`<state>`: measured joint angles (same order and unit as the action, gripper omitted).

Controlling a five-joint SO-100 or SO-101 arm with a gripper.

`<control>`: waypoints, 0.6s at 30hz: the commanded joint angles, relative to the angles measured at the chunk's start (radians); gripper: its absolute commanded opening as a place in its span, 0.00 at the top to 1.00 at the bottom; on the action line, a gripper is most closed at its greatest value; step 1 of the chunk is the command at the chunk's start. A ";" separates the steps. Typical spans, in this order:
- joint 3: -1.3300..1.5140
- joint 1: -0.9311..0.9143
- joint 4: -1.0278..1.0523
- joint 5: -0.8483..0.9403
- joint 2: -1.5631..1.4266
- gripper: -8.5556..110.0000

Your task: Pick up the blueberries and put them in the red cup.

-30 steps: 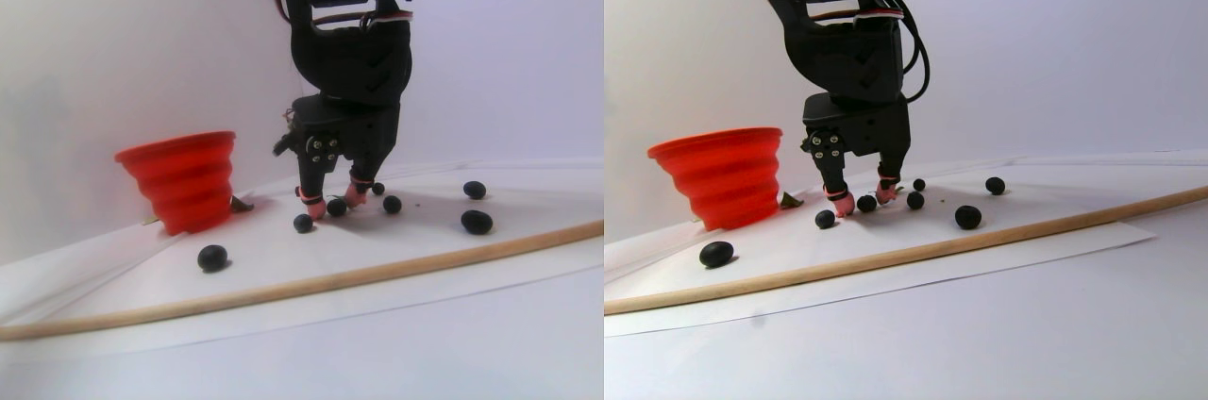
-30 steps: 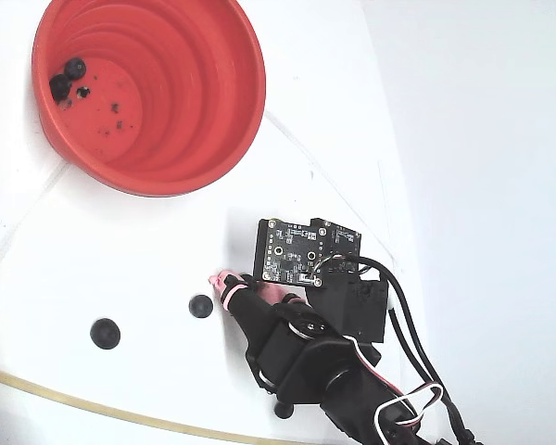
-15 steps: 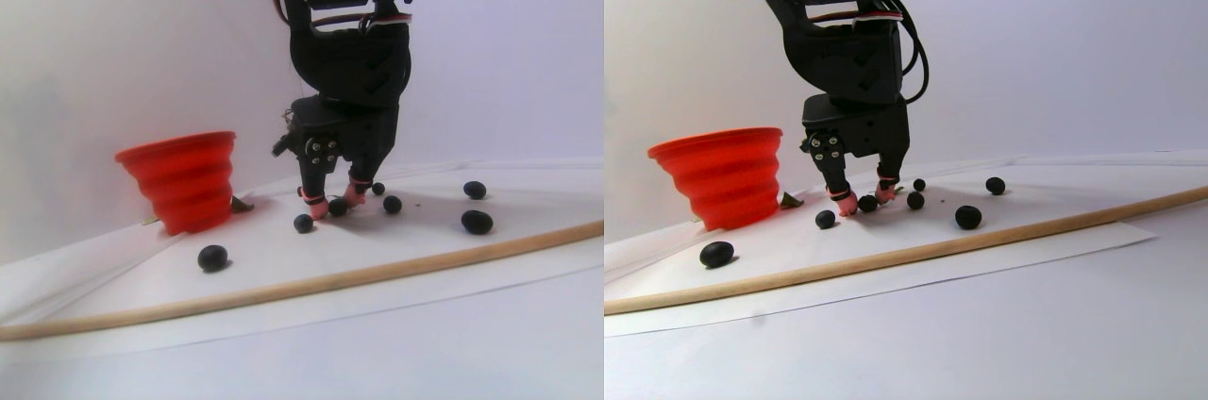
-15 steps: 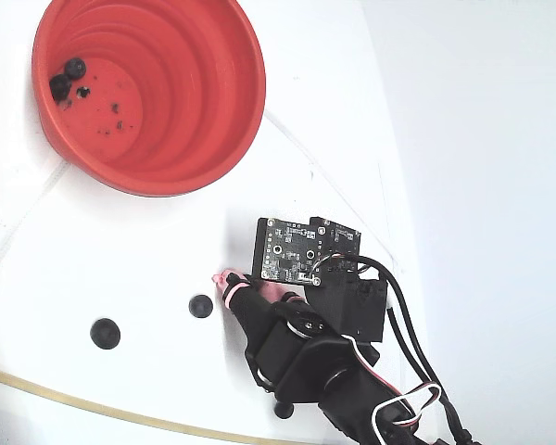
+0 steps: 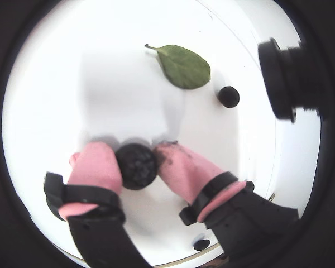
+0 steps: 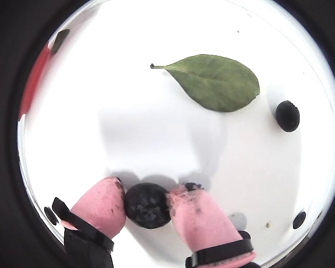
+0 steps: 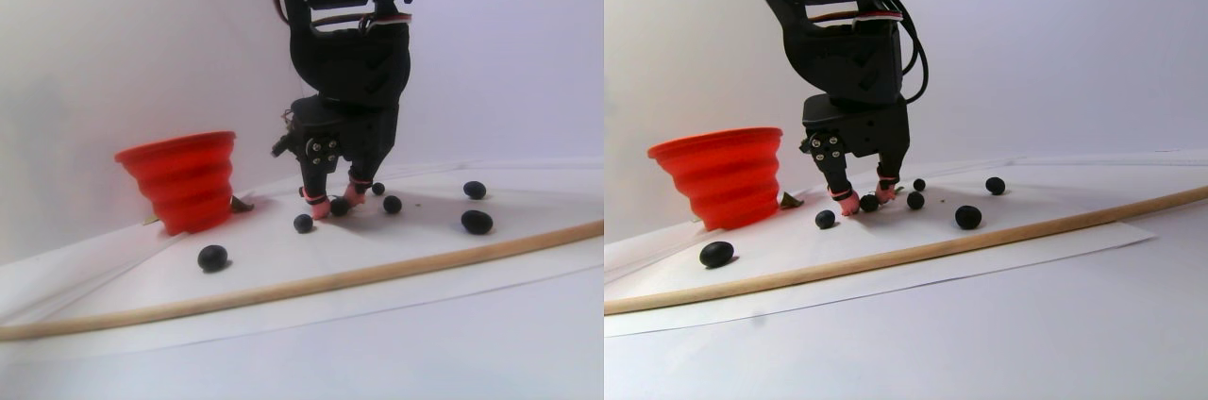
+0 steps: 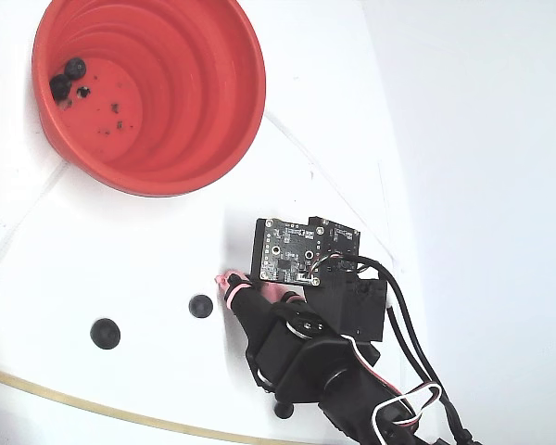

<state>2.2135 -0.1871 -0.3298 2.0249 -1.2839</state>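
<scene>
The gripper [image 5: 137, 162] is down at the white sheet [image 7: 396, 258] with its 2 pink fingertips [image 6: 100, 204] pressed against either side of 1 blueberry [image 6: 147, 205], which sits squarely between them in both wrist views. Just beyond the fingertips in a wrist view lies a green leaf [image 6: 215, 82], with another berry [image 6: 287, 115] off to its right, and more loose berries [image 7: 212, 257] lie scattered around the gripper in the stereo pair view. The red cup [image 8: 148, 93] stands well to the gripper's upper left in the fixed view, with 2 berries in the cup [image 8: 67, 78] against its far wall, and a wooden stick [image 7: 330, 279] runs along the sheet on the camera side of the gripper in the stereo pair view.
</scene>
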 commanded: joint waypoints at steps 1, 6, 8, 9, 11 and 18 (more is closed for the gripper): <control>-0.026 0.035 0.005 0.002 -0.092 0.81; -0.018 0.054 0.032 -0.011 -0.144 0.81; -0.017 0.063 0.048 -0.015 -0.166 0.81; -0.017 0.067 0.054 -0.017 -0.175 0.81; -0.017 0.075 0.071 -0.023 -0.198 0.81; -0.008 0.104 0.124 -0.038 -0.278 0.81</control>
<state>2.2151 -0.1181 -0.2148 1.9911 -1.4251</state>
